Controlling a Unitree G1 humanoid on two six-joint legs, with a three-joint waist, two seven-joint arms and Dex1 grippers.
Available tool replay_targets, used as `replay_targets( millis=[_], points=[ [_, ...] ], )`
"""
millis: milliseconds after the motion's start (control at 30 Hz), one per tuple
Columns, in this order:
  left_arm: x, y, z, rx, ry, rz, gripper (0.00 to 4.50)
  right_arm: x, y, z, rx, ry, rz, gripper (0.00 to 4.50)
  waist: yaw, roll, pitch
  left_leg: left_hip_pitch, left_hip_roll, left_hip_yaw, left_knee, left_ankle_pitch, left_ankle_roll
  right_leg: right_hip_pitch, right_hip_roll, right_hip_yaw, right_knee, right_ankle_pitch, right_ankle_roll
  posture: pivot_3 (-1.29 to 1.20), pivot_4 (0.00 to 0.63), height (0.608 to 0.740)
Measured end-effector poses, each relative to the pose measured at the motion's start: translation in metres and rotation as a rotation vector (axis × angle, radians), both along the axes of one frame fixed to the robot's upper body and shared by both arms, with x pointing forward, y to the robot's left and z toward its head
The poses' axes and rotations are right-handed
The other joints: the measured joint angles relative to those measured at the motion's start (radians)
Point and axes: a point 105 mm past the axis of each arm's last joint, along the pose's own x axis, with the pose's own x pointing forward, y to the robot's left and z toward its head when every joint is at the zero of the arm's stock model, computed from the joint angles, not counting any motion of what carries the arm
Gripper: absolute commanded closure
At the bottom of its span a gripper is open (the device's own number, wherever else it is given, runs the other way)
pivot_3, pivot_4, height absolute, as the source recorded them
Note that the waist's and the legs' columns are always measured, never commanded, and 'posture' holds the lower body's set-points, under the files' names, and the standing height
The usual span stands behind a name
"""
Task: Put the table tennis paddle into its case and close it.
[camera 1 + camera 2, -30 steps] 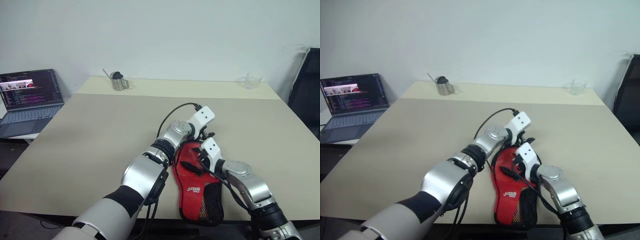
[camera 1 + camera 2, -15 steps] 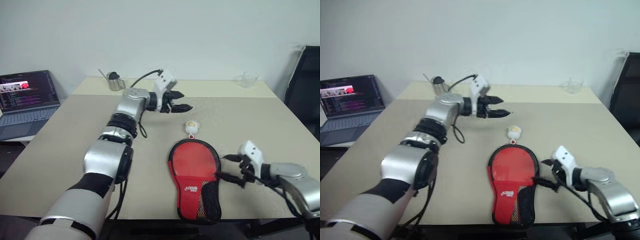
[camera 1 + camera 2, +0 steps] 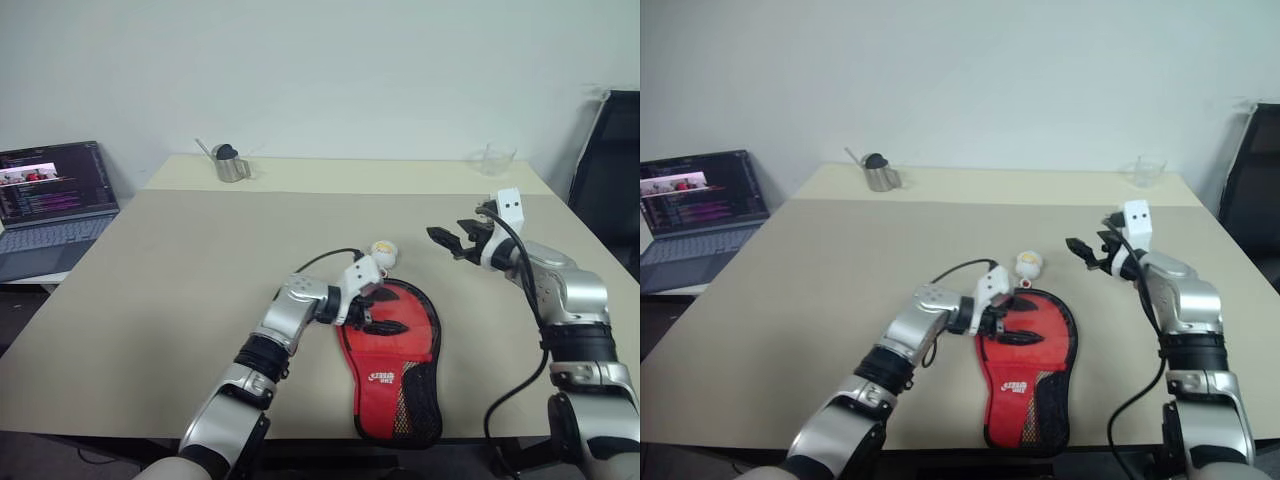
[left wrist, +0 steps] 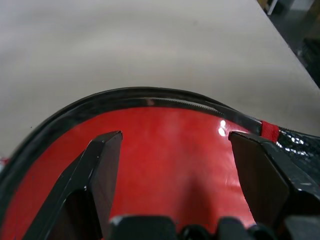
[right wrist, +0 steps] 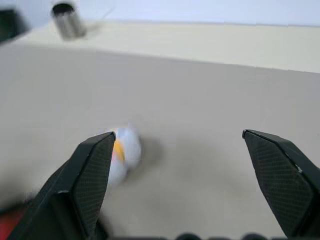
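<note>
— Where is the case (image 3: 392, 360) now?

— It lies flat on the beige table (image 3: 180, 270), near the front edge, red panel up. Its white ball (image 3: 383, 251) rests just beyond the round end. The paddle cannot be told apart from the red panel.

— And the left gripper (image 3: 386, 311)?

— It is over the round end of the case, fingers partly open, with nothing between them.

— The right gripper (image 3: 447, 238)?

— It is raised above the table, well apart from the case, spread and also empty. A metal cup (image 3: 232, 164) and a clear glass (image 3: 494, 159) stand at the far edge, a laptop (image 3: 52, 203) at the left.
</note>
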Motion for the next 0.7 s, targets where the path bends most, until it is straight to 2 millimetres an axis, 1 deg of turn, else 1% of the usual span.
replay_targets(
  millis=[67, 100, 200, 233, 400, 533, 633, 700],
  points=[
    [0.004, 0.0, -0.011, 0.029, -0.019, 0.059, 0.8, 0.011, 0.015, -0.007, 0.018, 0.04, -0.016, 0.0, -0.007, 0.0, 0.0, 0.0, 0.0, 0.0, 0.0, 0.0, 0.0, 0.0, 0.0, 0.001, 0.0, 0.0, 0.0, 0.0, 0.15, 0.74],
    [0.006, 0.0, -0.011, 0.022, -0.025, 0.081, 0.8, 0.014, 0.021, -0.012, 0.02, 0.059, -0.021, 0.0, -0.008, 0.0, 0.0, 0.0, 0.0, 0.0, 0.0, 0.0, 0.0, 0.0, 0.0, 0.0, 0.0, 0.0, 0.0, 0.0, 0.15, 0.74],
    [0.016, -0.002, -0.012, 0.011, -0.055, 0.178, 0.8, 0.026, 0.052, -0.031, 0.036, 0.132, -0.035, 0.0, -0.01, 0.001, -0.001, 0.001, 0.0, 0.0, 0.0, 0.0, 0.0, 0.001, 0.0, 0.0, 0.001, 0.0, 0.0, 0.0, 0.15, 0.74],
    [0.019, -0.001, -0.012, 0.007, -0.065, 0.213, 0.8, 0.029, 0.06, -0.039, 0.035, 0.159, -0.047, 0.0, -0.01, 0.001, -0.001, 0.001, 0.0, 0.0, 0.0, 0.0, 0.0, 0.001, 0.0, 0.0, 0.001, 0.0, 0.0, 0.0, 0.15, 0.74],
    [0.033, 0.011, -0.009, 0.01, -0.108, 0.333, 0.8, 0.033, 0.077, -0.07, 0.052, 0.261, -0.088, 0.0, -0.011, 0.001, -0.001, 0.002, 0.0, 0.0, 0.0, 0.0, 0.001, 0.001, -0.001, 0.0, 0.001, 0.0, 0.0, 0.0, 0.15, 0.74],
    [0.034, 0.018, -0.008, 0.009, -0.12, 0.369, 0.8, 0.034, 0.09, -0.077, 0.053, 0.274, -0.084, 0.0, -0.013, 0.002, -0.001, 0.002, 0.001, 0.0, 0.0, 0.0, 0.001, 0.001, -0.001, 0.0, 0.002, 0.0, 0.0, 0.0, 0.15, 0.74],
    [0.032, 0.021, -0.008, 0.01, -0.12, 0.386, 0.8, 0.035, 0.095, -0.08, 0.04, 0.275, -0.083, 0.0, -0.014, 0.002, -0.001, 0.002, 0.001, 0.0, 0.0, 0.0, 0.0, 0.001, -0.001, 0.0, 0.002, 0.001, -0.001, 0.0, 0.15, 0.74],
    [0.032, 0.024, -0.008, 0.013, -0.12, 0.396, 0.77, 0.035, 0.097, -0.082, 0.039, 0.276, -0.081, 0.4, -0.014, 0.002, -0.002, 0.003, 0.002, 0.0, 0.0, 0.0, 0.0, 0.001, -0.001, 0.0, 0.002, 0.001, -0.001, 0.0, 0.15, 0.74]
  ],
)
